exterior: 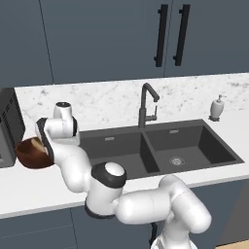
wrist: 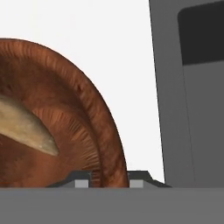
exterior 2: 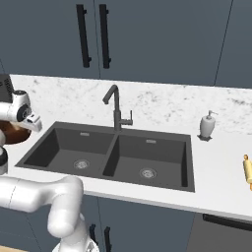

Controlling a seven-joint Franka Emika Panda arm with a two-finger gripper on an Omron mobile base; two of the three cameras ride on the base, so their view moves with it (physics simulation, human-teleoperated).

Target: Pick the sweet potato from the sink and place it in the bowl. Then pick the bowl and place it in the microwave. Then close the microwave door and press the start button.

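Note:
The reddish-brown bowl stands on the white counter left of the sink, close to the microwave. A pale tapered sweet potato lies inside it. My gripper straddles the bowl's near wall, one fingertip inside and one outside, and is shut on the rim. In the left base view the bowl shows behind my hand, with the microwave at the left edge. The bowl also peeks out under my wrist in the right base view. Both sink basins hold nothing but their drains.
A tall dark faucet rises behind the sink divider. A white soap dispenser stands at the back right. A wooden rolling pin lies on the counter far right. Dark wall cabinets hang above the marble backsplash.

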